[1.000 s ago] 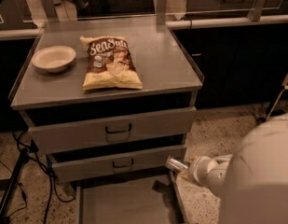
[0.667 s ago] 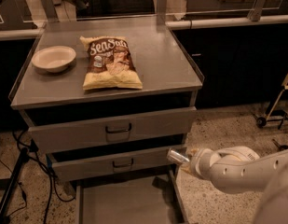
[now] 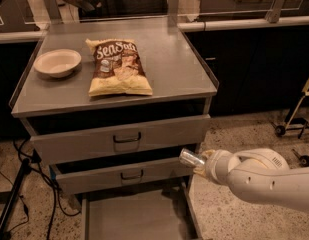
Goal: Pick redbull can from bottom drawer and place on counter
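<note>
Bottom drawer: the lowest grey metal drawer (image 3: 135, 218), a shallow flat-bottomed tray with low sides, stands pulled out toward me at the lower edge of my view, its flat floor showing.
Arm: my white, rounded robot arm (image 3: 266, 179) reaches in from the right, level with the middle drawer and above the right front corner of the open tray.
Gripper: the two-finger gripper (image 3: 199, 162) sits at the arm's left end, just in front of the cabinet's right edge, with its yellowish fingers (image 3: 204, 167) clamped around one end of the can.
Redbull can: the small, slim, silvery redbull can (image 3: 191, 157) is in the gripper's grasp, lying nearly on its side with its free end pointing left and slightly up. It is in the air, above and to the right of the bottom drawer and below the counter.
Middle drawer: a grey metal drawer with a dark handle (image 3: 131, 175), open a little way, with the can's free end just beside its right end.
Top drawer: a grey metal drawer front with a dark handle (image 3: 126, 138), also a little way out.
Counter: the flat, roughly square, grey metal cabinet top (image 3: 166, 59) has low raised rims.
Chip bag: a brown and yellow bag of chips (image 3: 117, 66) lies flat near the counter's middle.
Bowl: a shallow, pale, round bowl (image 3: 57, 62) sits on the counter to the left of the bag, apart from it.
Floor at left: dark cables (image 3: 46, 196) trail beside the cabinet.
</note>
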Robot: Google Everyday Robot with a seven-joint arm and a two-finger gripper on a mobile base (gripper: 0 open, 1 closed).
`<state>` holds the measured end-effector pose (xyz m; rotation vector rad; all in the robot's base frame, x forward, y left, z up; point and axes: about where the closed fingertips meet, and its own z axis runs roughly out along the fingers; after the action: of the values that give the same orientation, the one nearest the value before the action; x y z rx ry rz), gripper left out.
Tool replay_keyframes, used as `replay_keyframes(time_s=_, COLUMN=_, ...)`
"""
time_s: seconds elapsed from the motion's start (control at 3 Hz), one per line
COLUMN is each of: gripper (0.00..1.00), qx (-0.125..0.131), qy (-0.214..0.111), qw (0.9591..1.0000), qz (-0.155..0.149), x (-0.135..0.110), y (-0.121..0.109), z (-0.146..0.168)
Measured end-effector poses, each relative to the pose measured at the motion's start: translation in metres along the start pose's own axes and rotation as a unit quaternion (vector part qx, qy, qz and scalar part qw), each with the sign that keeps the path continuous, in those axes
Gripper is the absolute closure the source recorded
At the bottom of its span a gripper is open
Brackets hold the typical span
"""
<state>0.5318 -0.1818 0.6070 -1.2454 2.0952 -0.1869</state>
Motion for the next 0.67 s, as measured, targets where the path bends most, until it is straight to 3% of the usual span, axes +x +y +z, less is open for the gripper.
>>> replay_keyframes(time_s=0.33, gripper=1.0, qx=-0.012, qy=0.004, qw=0.9999, qz=-0.01, x=-0.002, y=0.01, z=0.001)
replay_keyframes(time_s=0.67, gripper=1.0, qx=-0.009, qy=-0.009, qw=0.9997, qz=-0.022, x=-0.017, y=0.011, z=-0.012)
